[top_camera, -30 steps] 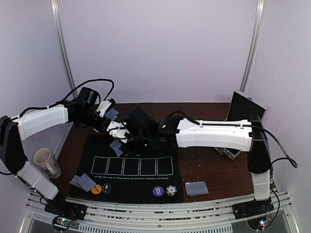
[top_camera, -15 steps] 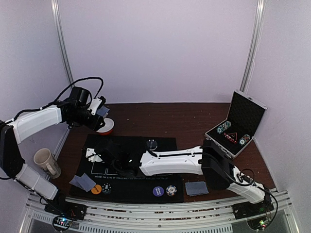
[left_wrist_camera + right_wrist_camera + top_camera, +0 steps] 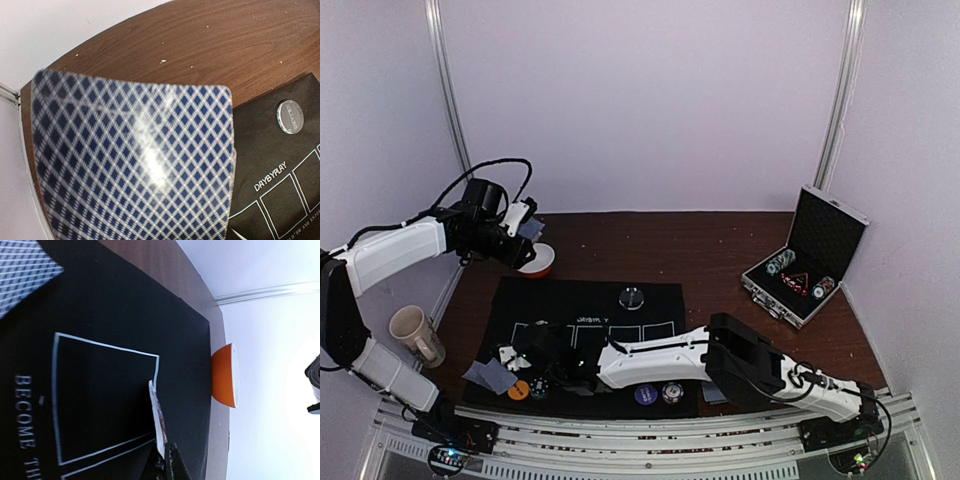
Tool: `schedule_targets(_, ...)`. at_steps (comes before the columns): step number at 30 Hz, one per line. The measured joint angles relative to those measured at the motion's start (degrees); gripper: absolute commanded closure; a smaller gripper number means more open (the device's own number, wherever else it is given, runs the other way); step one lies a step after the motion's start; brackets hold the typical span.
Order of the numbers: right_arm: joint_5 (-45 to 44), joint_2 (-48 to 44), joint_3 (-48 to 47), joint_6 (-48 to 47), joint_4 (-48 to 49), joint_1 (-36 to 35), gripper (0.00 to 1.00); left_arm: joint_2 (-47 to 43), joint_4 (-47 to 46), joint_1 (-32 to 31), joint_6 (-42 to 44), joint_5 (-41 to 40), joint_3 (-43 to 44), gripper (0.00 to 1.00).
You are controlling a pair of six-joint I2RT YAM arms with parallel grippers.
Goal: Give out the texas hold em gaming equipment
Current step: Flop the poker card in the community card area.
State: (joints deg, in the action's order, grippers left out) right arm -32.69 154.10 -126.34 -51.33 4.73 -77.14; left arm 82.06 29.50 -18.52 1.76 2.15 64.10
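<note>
one card [image 3: 156, 410] has left the deck and is pinched edge-on in my right end effector [image 3: 166, 455], its fingers together on the card's lower end. a second ago that end effector was up at the far left of the tabletop [image 3: 700, 240], meeting my left end effector at the deck. half a second ago it was over the left boxes of the black mat [image 3: 650, 310]. now my right arm lies low across the mat's near side, with the card close by the small pile of cards [image 3: 488, 375] at the near-left corner, near the orange chip [image 3: 518, 390]. i judge this to be one more card of the deal, about to join that pile. my left end effector [image 3: 525, 235] has barely moved: clamped on the deck [image 3: 135, 165], it hangs just beside the red-and-white bowl [image 3: 538, 262]. the clear disc [image 3: 633, 297], hidden behind my arm a second ago, now shows at the mat's far edge.
</note>
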Motion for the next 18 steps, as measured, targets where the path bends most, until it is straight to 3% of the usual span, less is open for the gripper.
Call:
schedule_targets(5,4.02,0.2,-0.76,2.36,-4.33,-1.01,1.0,0.0,-0.07,0.0,0.0,0.13,-0.02,0.55)
schedule_targets(18,13.7,0.28,-10.49,18.84,-12.48,0.17,1.0,-0.11,-0.85,0.02,0.02,0.28,-0.26,0.54)
